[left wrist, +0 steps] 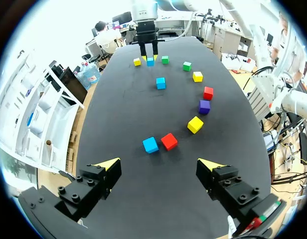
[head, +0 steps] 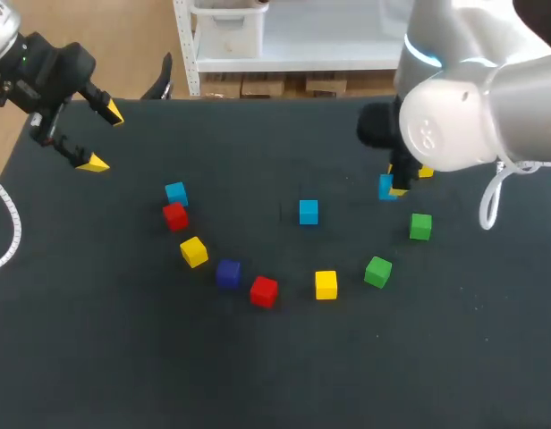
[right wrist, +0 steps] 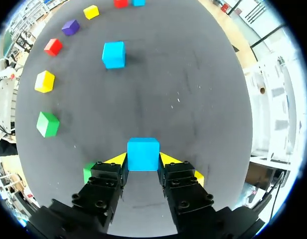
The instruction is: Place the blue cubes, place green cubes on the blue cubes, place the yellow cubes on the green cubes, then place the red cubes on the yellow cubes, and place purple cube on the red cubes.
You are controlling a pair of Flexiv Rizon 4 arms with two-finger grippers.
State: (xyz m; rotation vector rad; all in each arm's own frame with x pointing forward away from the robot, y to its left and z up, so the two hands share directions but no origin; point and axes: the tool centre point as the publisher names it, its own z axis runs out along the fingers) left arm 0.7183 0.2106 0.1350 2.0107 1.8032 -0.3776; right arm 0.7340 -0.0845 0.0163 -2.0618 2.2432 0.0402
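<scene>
Right gripper [right wrist: 143, 159] clenched on a blue cube [right wrist: 143, 153] toward the table's [head: 97, 357] far right edge; left gripper [left wrist: 160, 167] released over the far-left corner.

The right arm [head: 472, 98] enters over the far right corner, the left arm [head: 0, 31] over the far left, its fingers wide apart, holding nothing. A second blue cube [head: 308, 212] sits mid-table. Toward the near edge a curve runs from the left side to the right: third blue cube [head: 176, 192] just beside a red cube [head: 174, 215], yellow cube [head: 193, 251], purple cube [head: 227, 273], second red cube [head: 264, 290], second yellow cube [head: 326, 284], green cube [head: 377, 271], second green cube [head: 420, 226]. A third yellow cube [head: 425, 171] seems to lie just behind the right gripper, mostly hidden.
</scene>
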